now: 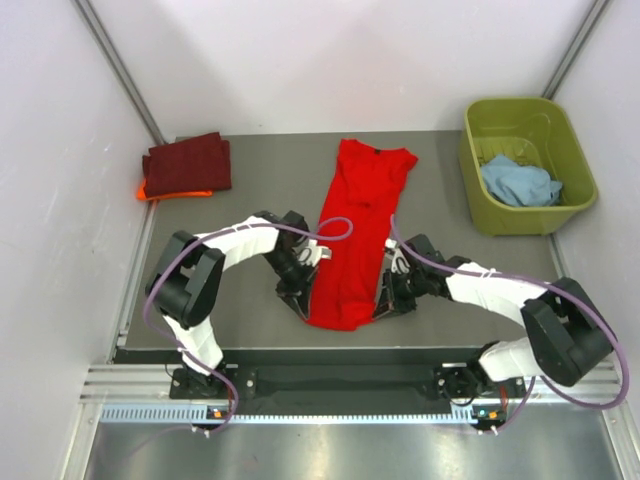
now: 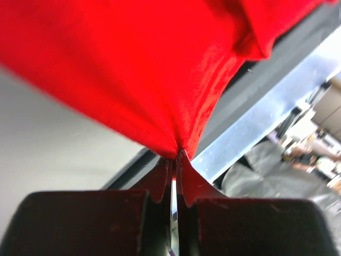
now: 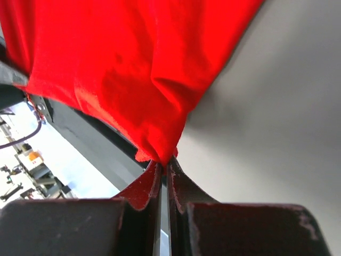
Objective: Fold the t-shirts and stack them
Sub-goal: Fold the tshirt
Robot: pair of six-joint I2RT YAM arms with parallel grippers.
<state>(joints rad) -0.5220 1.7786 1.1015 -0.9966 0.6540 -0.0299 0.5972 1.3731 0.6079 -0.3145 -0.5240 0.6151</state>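
The counter [image 1: 250,215] is a dark grey slab set between pale walls. A bright red t-shirt [image 1: 355,230] lies down the middle of it in a long narrow strip, with the collar at the far end. The near hem is drawn up off the surface. At the far left corner sits a folded dark maroon t-shirt [image 1: 188,163], resting on an orange t-shirt [image 1: 150,192] that shows along its near and left edges. An olive-green plastic tub [image 1: 480,205] stands at the far right corner, well apart from the red strip.
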